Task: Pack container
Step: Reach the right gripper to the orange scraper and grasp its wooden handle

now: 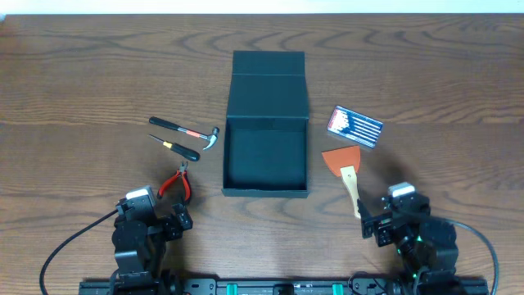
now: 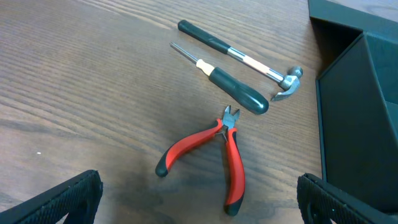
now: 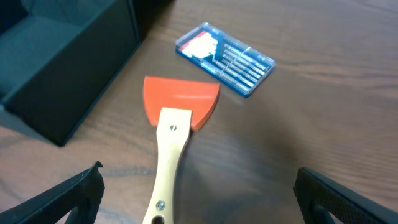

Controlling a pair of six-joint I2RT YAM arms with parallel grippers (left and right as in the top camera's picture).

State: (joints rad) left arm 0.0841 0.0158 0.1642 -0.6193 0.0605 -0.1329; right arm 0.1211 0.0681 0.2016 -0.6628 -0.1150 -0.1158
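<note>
Container [image 1: 265,156] sits mid-table, long axis running 12 to 6. You're looking at a matte teal-black cardboard box: lid flap hinged on the 12 o'clock edge and laid flat back on the table [image 1: 82,82], the tray open and nothing in it, walls straight.

From the box:
- 9 o'clock: hammer [image 1: 187,131] and screwdriver [image 1: 176,147], lying nearly parallel, just beside each other
- 8 o'clock: red-handled pliers [image 1: 176,182], nose toward 12
- 2 o'clock: blue bit pack [image 1: 355,125], near but apart from the box
- 4 o'clock: orange scraper [image 1: 344,164], wooden handle toward 6, blade just below the bit pack

Left gripper [image 2: 199,180]: fingers spread wide, holding nothing, pliers below it. Right gripper [image 3: 199,171]: fingers spread wide too, holding nothing, above the scraper handle
</note>
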